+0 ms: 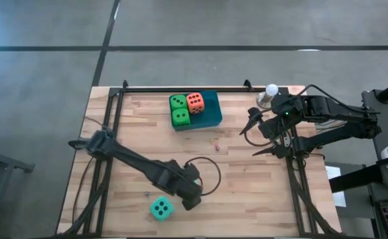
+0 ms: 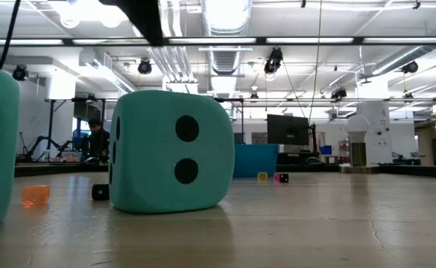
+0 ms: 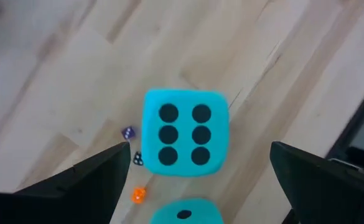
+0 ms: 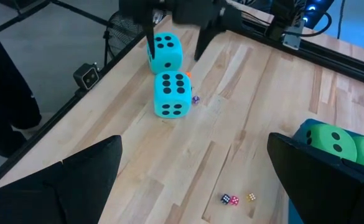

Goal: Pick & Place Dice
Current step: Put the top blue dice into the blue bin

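Note:
Two teal dice lie on the wooden table near its front edge. One [image 3: 185, 134] shows six pips on top and sits below and between the fingers of my open left gripper [image 3: 200, 146], which points down at it without touching. The second [image 3: 185, 213] lies close beside it. The high view shows one teal die [image 1: 161, 208] beside my left gripper [image 1: 192, 198]. The blue tray [image 1: 210, 116] at the far edge holds two green dice [image 1: 179, 109] and an orange-red die [image 1: 195, 102]. My right gripper [image 1: 255, 137] waits open, raised, right of the tray.
Tiny coloured dice lie beside the teal ones [image 3: 132, 158] and at mid-table [image 1: 215, 143]. A white ball on a metal stand [image 1: 270, 91] is at the far right. A black cable loop [image 1: 207, 174] trails by the left arm. A person stands beyond the table's left side [image 4: 1, 93].

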Motion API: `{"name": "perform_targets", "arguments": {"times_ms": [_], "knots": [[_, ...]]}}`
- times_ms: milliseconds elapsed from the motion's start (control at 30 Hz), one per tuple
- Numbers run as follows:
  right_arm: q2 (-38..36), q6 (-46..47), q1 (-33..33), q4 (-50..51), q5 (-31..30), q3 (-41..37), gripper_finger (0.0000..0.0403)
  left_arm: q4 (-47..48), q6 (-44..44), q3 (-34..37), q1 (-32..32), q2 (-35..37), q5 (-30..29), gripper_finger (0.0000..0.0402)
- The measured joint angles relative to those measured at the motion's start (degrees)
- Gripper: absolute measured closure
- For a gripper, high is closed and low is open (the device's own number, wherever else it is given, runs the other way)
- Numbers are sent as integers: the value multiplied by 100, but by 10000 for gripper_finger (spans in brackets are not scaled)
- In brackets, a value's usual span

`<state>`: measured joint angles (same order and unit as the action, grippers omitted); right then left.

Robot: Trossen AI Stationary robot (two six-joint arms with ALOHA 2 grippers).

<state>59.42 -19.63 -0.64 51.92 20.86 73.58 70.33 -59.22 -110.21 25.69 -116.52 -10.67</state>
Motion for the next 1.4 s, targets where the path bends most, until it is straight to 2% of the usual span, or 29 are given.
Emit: {"name": "perform_targets", "arguments": {"times_ms": [233, 500, 867, 1400], "knots": [[0, -2, 0, -6, 0, 0, 3, 6, -55, 0, -214, -417, 445, 14], [0, 6, 0, -28, 0, 0, 3, -1, 71, 8, -281, -491, 483, 3], [0, -4, 0, -31, 0, 0, 3, -821, 67, 707, -298, -482, 603, 2], [0, 8, 0, -33, 0, 0, 3, -375, -84, 549, -316, -471, 753, 3]]}}
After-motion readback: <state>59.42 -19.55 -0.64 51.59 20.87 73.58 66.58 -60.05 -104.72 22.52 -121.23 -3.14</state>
